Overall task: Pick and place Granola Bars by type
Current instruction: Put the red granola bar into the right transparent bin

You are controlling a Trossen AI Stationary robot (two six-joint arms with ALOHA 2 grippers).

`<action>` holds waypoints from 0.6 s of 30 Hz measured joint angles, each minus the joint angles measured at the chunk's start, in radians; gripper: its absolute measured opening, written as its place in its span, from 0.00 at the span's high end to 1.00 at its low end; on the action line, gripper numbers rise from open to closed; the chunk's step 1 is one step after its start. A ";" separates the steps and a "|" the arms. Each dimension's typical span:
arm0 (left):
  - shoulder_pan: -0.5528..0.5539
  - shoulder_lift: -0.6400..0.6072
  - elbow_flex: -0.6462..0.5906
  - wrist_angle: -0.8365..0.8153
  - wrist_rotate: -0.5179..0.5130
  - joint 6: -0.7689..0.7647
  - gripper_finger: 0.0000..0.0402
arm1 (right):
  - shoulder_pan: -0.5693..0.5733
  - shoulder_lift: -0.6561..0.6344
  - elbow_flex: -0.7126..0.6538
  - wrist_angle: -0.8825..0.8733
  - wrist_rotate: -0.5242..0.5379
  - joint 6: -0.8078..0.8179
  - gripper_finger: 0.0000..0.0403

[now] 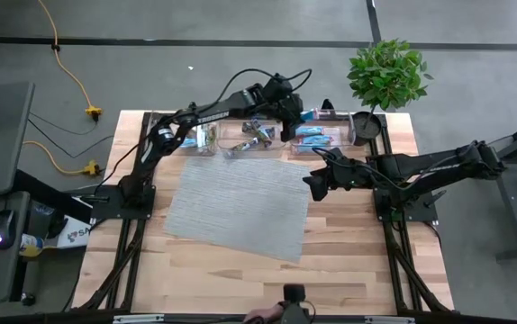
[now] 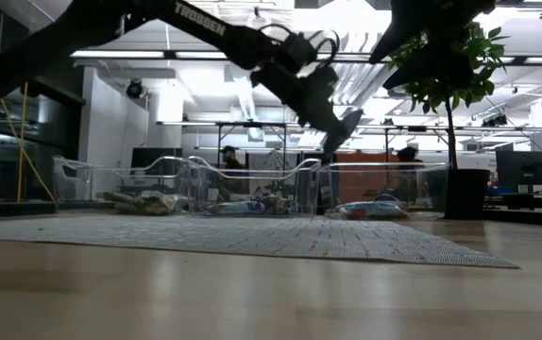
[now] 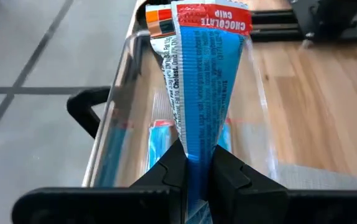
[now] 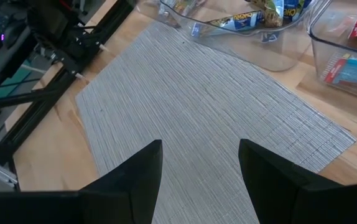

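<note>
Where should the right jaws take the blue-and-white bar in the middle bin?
Across the narrow width of the bar near mid-length, straight down from above: it lies roughly flat, and the bin blocks sideways approaches. The right gripper is open over the mat; the left gripper holds a blue bar.

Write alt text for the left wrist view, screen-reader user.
The left pincer is shut on a blue granola bar with a red end reading "CHOCOLATE CHIP", holding it over a clear plastic bin at the edge of the wooden table. More blue bars lie in the bin below it.
</note>
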 joint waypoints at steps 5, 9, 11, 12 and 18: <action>0.000 0.030 0.000 0.000 0.014 0.008 0.92 | 0.000 0.000 0.000 0.002 0.018 0.021 0.51; -0.001 0.041 0.000 0.011 0.017 0.036 0.92 | 0.000 0.000 0.000 0.022 0.016 0.024 0.51; -0.001 0.046 0.000 0.040 0.023 0.043 0.92 | 0.000 0.000 0.000 0.034 0.016 0.024 0.51; -0.001 0.047 0.000 0.039 0.024 0.041 0.92 | 0.000 0.000 0.000 0.037 0.016 0.024 0.51; -0.003 0.048 0.000 0.053 0.017 0.050 0.91 | 0.000 0.000 0.000 0.042 0.015 0.024 0.51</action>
